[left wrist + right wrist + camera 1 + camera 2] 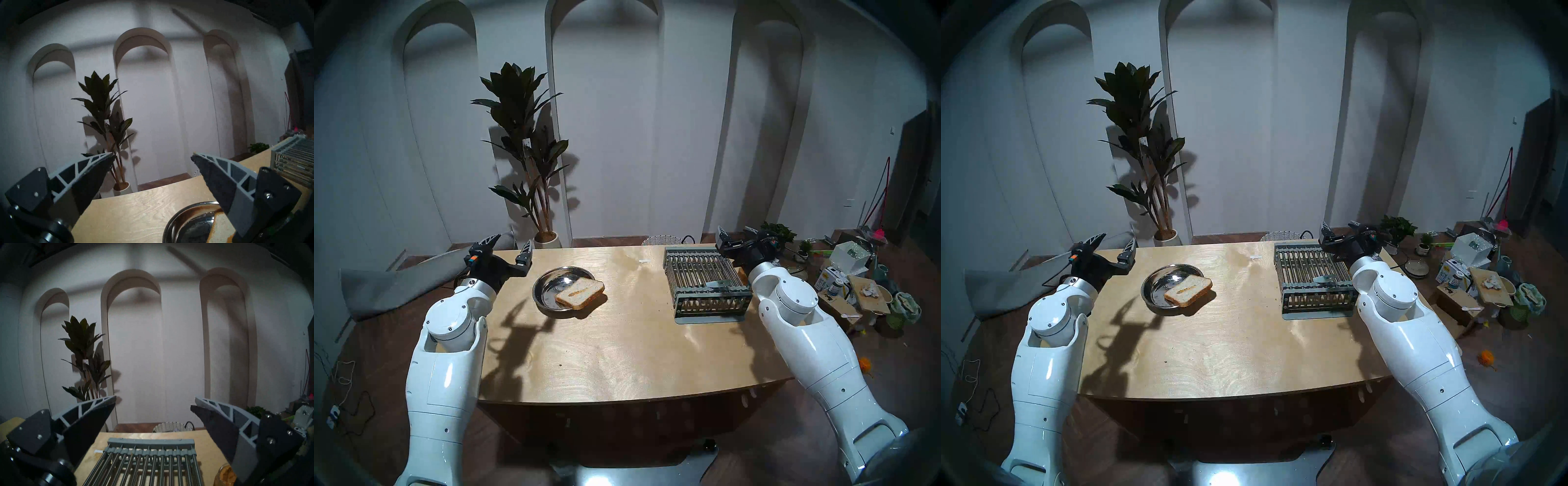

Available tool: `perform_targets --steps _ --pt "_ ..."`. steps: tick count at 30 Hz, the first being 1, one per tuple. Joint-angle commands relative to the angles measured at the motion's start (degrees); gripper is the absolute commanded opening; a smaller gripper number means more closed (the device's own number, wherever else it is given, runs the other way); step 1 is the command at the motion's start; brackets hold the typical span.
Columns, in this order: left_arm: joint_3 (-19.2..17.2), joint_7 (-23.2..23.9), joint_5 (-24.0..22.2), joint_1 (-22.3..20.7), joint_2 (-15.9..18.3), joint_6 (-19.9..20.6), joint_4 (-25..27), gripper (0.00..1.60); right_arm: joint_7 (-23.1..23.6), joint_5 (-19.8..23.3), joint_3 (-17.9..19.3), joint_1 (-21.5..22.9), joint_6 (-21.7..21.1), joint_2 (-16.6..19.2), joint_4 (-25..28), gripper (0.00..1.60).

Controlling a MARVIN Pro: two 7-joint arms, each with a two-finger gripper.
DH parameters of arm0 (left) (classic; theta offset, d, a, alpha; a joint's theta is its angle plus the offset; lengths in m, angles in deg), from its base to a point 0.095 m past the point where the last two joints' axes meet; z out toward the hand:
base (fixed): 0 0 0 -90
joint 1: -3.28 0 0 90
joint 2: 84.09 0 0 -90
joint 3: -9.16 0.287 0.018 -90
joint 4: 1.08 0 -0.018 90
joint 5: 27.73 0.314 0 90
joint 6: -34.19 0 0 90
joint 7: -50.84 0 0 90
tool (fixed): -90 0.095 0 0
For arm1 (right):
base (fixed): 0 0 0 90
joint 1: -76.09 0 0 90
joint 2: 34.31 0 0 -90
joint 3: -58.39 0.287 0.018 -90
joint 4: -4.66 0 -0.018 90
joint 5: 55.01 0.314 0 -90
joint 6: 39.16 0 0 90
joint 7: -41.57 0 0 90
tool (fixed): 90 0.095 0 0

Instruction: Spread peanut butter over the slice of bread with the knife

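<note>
Both end effectors are hovering released above the surface point(619, 339), grasping nothing. The left end effector point(512, 246) is hanging with its jaws spread wide over the surface's far left corner, just left of the plate point(544, 288). The right end effector point(736, 234) is also spread wide, hanging over the far right corner of the rack point(704, 281).

The bread point(580, 293) is lying flat, partly in the plate and partly over the plate's right rim. A tan streak of peanut butter point(578, 291) is showing across the middle of its top face; most of that face is looking bare and pale. In the left wrist view the bread point(220, 225) is appearing beside the right finger point(220, 183), resting in the plate point(178, 218).

The knife point(716, 286) is lying across the bars on the near part of the rack, well apart from both end effectors and from the bread. It is too small here to tell handle from blade.

The jar point(225, 474) of peanut butter is standing just right of the rack point(149, 461) in the right wrist view, its tan paste showing at the open top, partly behind the right finger point(219, 429).

The plate is sitting on the left half of the surface and the rack on the right half, well apart. A plant point(524, 135) is standing on the floor behind the surface.
</note>
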Motion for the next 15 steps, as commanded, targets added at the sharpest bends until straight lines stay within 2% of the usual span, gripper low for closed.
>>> perform_targets --steps 1,3,15 --pt "-0.80 -0.61 -2.01 -2.38 -1.03 1.24 0.40 1.60 0.12 2.46 -0.80 5.22 -6.86 0.83 1.19 1.60" --pt "-0.83 -0.69 -2.22 -2.45 -1.05 1.54 0.42 1.60 -0.28 4.02 0.12 4.98 -7.07 -0.98 0.97 1.60" --pt "-0.79 -0.96 -2.65 -2.53 -0.95 2.12 0.49 1.60 -0.99 5.27 0.20 5.58 -9.34 -0.92 0.99 1.60"
